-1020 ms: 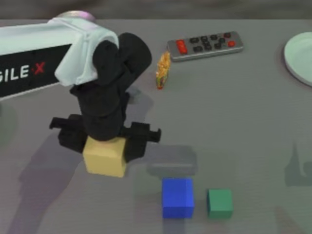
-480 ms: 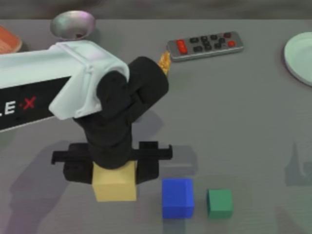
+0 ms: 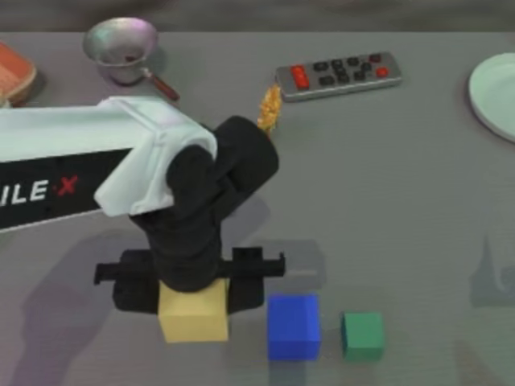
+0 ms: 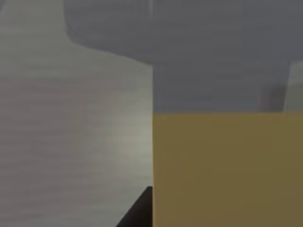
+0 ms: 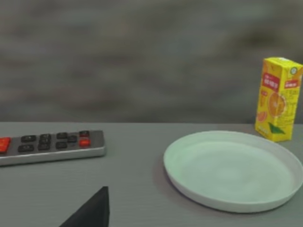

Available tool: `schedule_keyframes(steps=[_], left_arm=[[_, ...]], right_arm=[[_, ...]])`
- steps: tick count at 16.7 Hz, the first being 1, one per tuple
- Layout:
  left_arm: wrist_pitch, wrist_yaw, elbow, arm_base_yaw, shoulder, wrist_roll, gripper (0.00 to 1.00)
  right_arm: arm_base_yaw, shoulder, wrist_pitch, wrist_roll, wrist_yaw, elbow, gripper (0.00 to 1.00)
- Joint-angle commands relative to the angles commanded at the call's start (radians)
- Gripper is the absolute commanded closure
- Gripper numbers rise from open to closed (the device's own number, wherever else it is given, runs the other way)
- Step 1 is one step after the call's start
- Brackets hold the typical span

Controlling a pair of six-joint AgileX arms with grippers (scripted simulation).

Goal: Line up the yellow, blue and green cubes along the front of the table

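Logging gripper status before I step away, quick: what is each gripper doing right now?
Left gripper: shut on the yellow cube, beside the blue cube.
Right gripper: not in the top view; fingers cannot be told.

yellow cube (image 3: pixel 193 318): top partly hidden under left arm
plate (image 3: pixel 495 92): cut by top view's right edge
right gripper: not seen in top view
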Motion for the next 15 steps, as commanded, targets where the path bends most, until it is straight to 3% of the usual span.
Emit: schedule_keyframes(steps=[4, 9, 15], left_arm=[[0.148, -0.002, -0.091, -0.001, 0.052, -0.001, 1.0], [0.169, -0.002, -0.106, -0.001, 0.061, -0.001, 1.0], [0.169, -0.002, -0.106, -0.001, 0.061, -0.001, 0.55]], right_arm=[[0.0, 0.0, 0.0, 0.0, 0.0, 0.0, 0.0], [0.0, 0.0, 0.0, 0.0, 0.0, 0.0, 0.0], [0.0, 0.0, 0.0, 0.0, 0.0, 0.0, 0.0]])
